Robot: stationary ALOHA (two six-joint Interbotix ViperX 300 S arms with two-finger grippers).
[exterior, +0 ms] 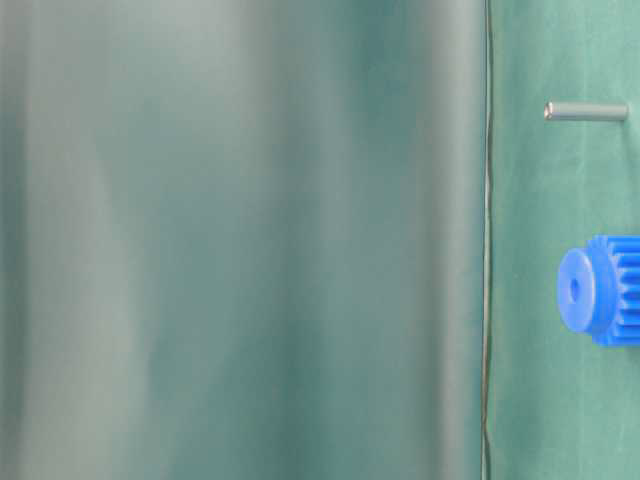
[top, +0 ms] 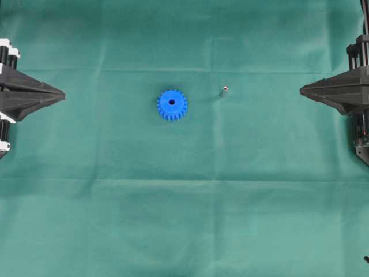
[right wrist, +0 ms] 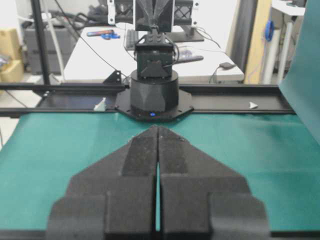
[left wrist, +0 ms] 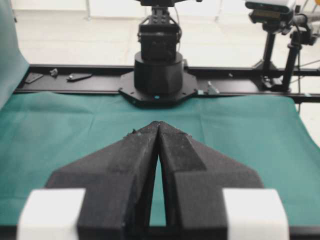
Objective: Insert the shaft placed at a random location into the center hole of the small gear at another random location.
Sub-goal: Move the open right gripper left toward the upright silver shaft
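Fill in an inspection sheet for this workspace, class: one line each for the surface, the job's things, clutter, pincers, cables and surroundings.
Surface: green cloth with fold creases.
Job's things: small gear, blue, near the middle with its center hole unfilled; shaft stands apart from it, toward the right arm's side.
Clutter: nothing seen on the cloth.
Pincers: left pincer and right pincer both shut, parked at opposite edges, holding nothing.
Cables: wires run by the desk behind the rail in the right wrist view.
Surroundings: a black arm base; camera stands and an office desk beyond.
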